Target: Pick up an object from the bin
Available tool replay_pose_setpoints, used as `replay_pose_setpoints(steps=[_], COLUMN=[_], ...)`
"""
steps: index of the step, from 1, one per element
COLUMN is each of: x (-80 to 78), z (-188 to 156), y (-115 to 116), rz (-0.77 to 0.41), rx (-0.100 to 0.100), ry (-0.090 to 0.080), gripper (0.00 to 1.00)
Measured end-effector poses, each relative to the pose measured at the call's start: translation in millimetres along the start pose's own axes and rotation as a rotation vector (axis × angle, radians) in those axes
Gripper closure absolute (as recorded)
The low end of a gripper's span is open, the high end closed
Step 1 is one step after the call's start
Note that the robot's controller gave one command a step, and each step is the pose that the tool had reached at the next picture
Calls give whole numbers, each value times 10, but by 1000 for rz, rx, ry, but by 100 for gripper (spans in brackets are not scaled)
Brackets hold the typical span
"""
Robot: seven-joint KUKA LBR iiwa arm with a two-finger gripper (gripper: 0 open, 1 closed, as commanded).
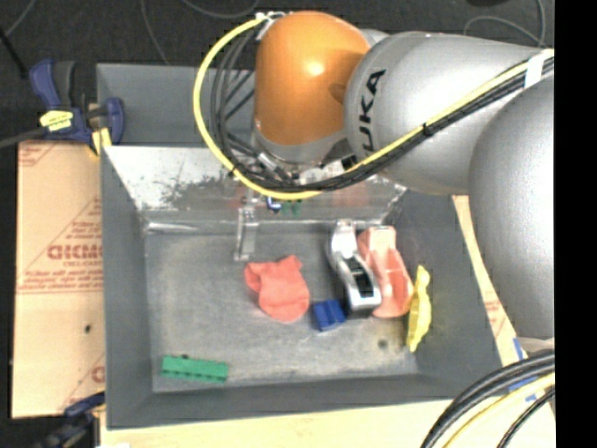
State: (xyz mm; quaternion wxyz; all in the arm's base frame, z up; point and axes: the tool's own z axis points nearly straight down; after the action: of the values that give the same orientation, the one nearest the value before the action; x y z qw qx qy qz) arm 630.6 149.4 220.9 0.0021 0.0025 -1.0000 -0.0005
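Scene: A silver KUKA arm (448, 110) reaches from the view's right over a grey metal bin (126, 278), its orange cover (303, 77) hanging above the bin's far wall.
Gripper: The gripper (246, 241) points down beneath the orange cover. Its visible grey tip stands just above and to the view's left of the salmon-red soft lump (278, 289), apart from it.
Grip: Whether it is set wide or narrow cannot be told from this angle.
Nearest thing: The salmon-red soft lump lies on the bin floor near its middle.
Blue block (327, 315): Small, just beside the lump's lower right edge.
White-and-black device (354, 273): Lies lengthwise to the right of the lump, its near end close to the blue block.
Pink piece (390, 273): Pressed against the device on the side away from the lump.
Yellow piece (419, 311): Thin and curved, farthest right of the lump, just beside the pink piece.
Green brick (194, 370): Long and flat, well apart from the lump, below it and to the left.
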Motion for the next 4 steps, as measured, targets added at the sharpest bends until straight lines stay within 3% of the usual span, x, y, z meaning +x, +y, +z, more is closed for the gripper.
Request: replay_pose_setpoints(steps=[1, 2, 3, 4], x=[-13, 109, 466, 367], z=[-56, 659, 758, 747], y=[-8, -345, -723, -835], rz=[3, -60, 68, -52], rx=[-1, 1, -1, 1], ry=[-8, -10, 0, -16], gripper=[0, 0, 0, 0])
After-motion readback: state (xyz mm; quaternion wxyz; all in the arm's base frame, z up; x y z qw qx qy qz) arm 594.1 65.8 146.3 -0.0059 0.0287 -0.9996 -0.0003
